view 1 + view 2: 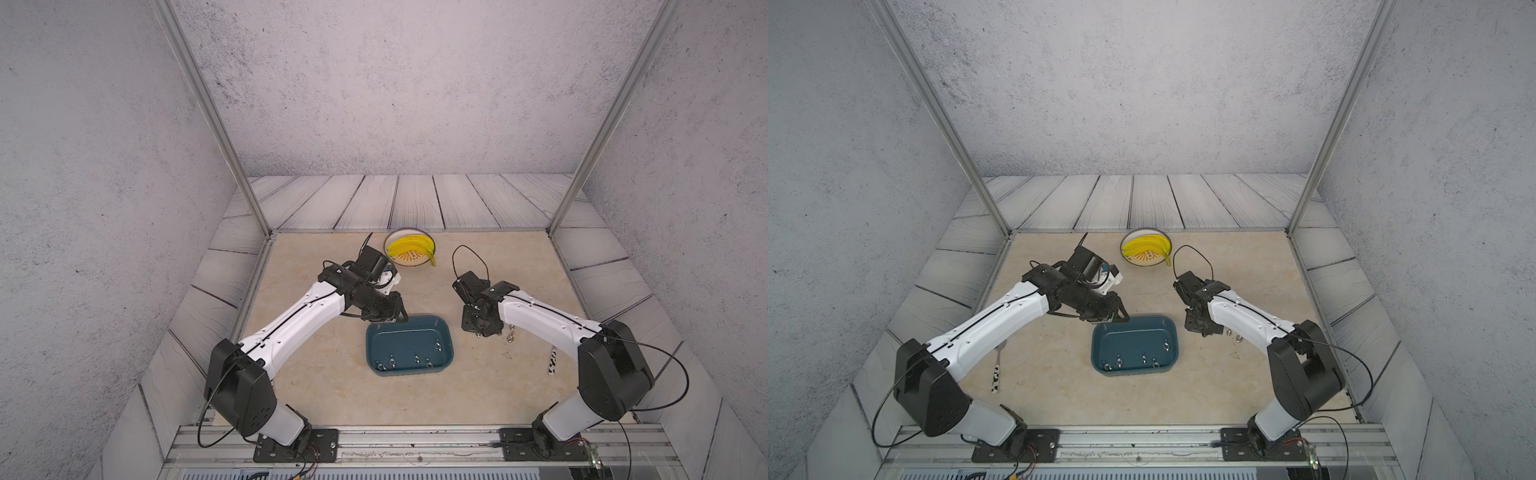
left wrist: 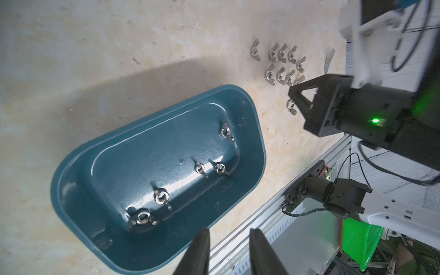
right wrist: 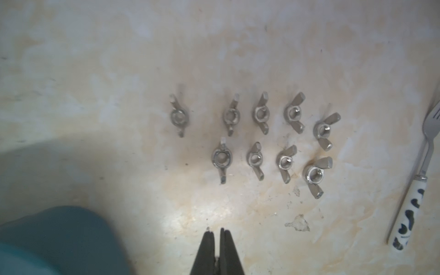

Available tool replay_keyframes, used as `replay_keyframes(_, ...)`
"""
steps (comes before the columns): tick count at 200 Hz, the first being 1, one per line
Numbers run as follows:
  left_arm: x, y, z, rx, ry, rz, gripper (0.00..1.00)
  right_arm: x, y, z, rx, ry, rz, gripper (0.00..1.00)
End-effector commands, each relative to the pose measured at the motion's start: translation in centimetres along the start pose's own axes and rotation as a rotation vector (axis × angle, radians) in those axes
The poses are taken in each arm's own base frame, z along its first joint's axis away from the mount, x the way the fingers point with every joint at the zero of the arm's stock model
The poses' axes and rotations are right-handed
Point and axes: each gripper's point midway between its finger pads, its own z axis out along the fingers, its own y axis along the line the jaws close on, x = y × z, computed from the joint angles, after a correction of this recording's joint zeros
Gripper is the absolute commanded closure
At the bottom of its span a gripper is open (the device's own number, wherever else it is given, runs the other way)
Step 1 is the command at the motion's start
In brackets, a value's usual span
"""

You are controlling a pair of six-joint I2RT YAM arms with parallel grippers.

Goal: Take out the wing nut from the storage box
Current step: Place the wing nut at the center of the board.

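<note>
The left hand is hovering partly open, empty, at the storage box holding five wing nuts; the right hand is hanging closed, most likely on a wing nut, above loose nuts.

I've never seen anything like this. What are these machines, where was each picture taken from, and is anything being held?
These are two white-and-black robot arms, each ending in a two-fingered claw. Two pictures look down on the whole scene from above; the other two come from cameras on the arms' wrists. On the beige table sits a shallow dark teal plastic storage box with five silver metal wing nuts inside. More wing nuts lie in rows beside it, near a metal fork with a black-and-white handle. At the back is a round white-and-yellow plate of yellow bananas. The left claw hovers open and empty at the box's far edge. The right claw is shut; one nut shows right at its tips, and it is most likely gripped.
</note>
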Motion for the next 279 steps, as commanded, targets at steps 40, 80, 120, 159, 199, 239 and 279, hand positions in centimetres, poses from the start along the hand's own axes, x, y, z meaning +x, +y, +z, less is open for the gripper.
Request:
replay_keyframes(40, 0.5, 0.7, 1.3, -0.039, 0.027, 0.015, 0.65, 2.3, -0.3, 4.1, 0.027, 0.055, 0.009, 1.00)
replay_keyframes(80, 0.9, 1.1, 1.5, -0.044, 0.028, 0.009, 0.65, 1.9, -0.3, 4.9, 0.036, 0.045, 0.009, 1.00)
replay_keyframes(120, 0.7, 1.0, 1.8, -0.037, 0.036, 0.012, 0.65, 1.8, 0.0, 5.7, 0.029, 0.052, 0.005, 1.00)
replay_keyframes(159, 0.6, 0.9, 1.9, -0.035, 0.036, 0.017, 0.65, 1.6, -0.2, 5.9, 0.021, 0.050, -0.005, 1.00)
replay_keyframes(199, 0.5, 1.0, 2.2, -0.036, 0.041, 0.016, 0.65, 1.7, -0.4, 5.3, 0.015, 0.043, -0.016, 0.95)
replay_keyframes(239, 0.4, 1.0, 2.4, -0.036, 0.048, 0.015, 0.65, 1.8, -0.8, 4.8, 0.014, 0.034, -0.020, 0.91)
replay_keyframes(279, 0.3, 1.0, 2.4, -0.034, 0.048, 0.014, 0.65, 1.6, -1.1, 3.8, 0.004, 0.014, -0.015, 0.86)
